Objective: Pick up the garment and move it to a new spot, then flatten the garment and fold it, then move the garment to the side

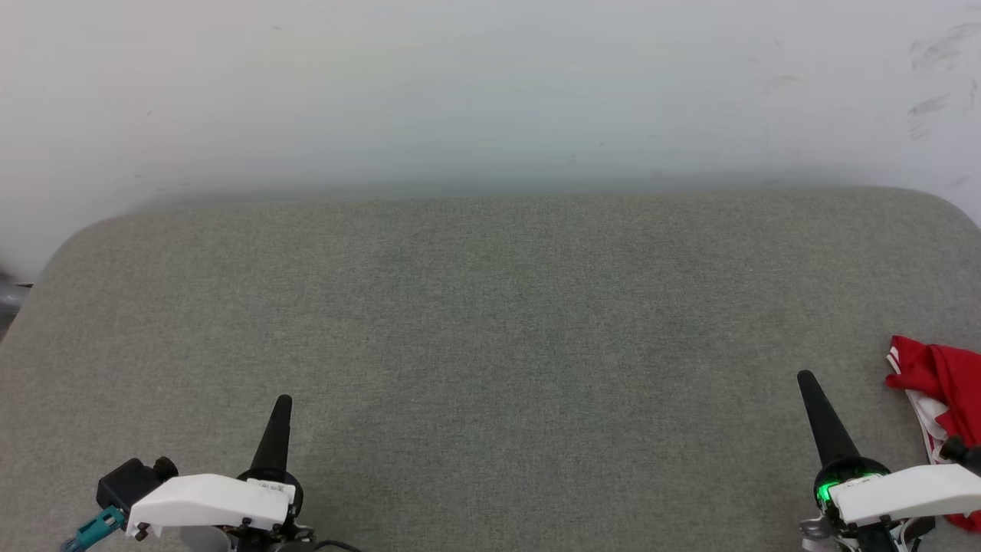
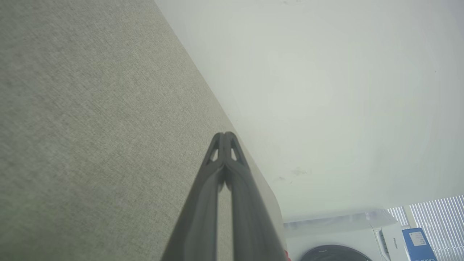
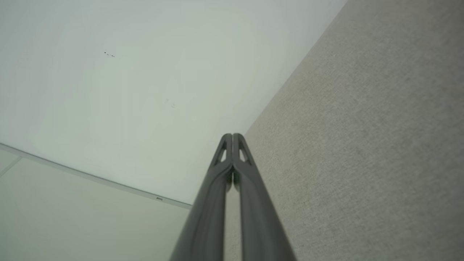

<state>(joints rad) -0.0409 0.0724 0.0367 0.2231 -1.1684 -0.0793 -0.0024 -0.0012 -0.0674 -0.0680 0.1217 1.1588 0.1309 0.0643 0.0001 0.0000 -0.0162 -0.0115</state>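
Note:
The garment (image 1: pixel 943 387), bright red with white striped trim, lies crumpled at the far right edge of the grey fabric surface (image 1: pixel 490 330), partly cut off by the head view's border. My right gripper (image 1: pixel 806 379) is shut and empty, its tip a short way left of the garment, not touching it. At the lower left my left gripper (image 1: pixel 283 402) is also shut with nothing in it. In the left wrist view the left gripper (image 2: pixel 224 134) has its fingertips pressed together. The right gripper (image 3: pixel 232 135) looks the same in the right wrist view.
A pale wall (image 1: pixel 490 92) rises behind the grey surface's far edge. The surface has rounded corners at the back left and back right. A white washing machine (image 2: pixel 348 235) and a blue box (image 2: pixel 417 244) show in the left wrist view's lower right.

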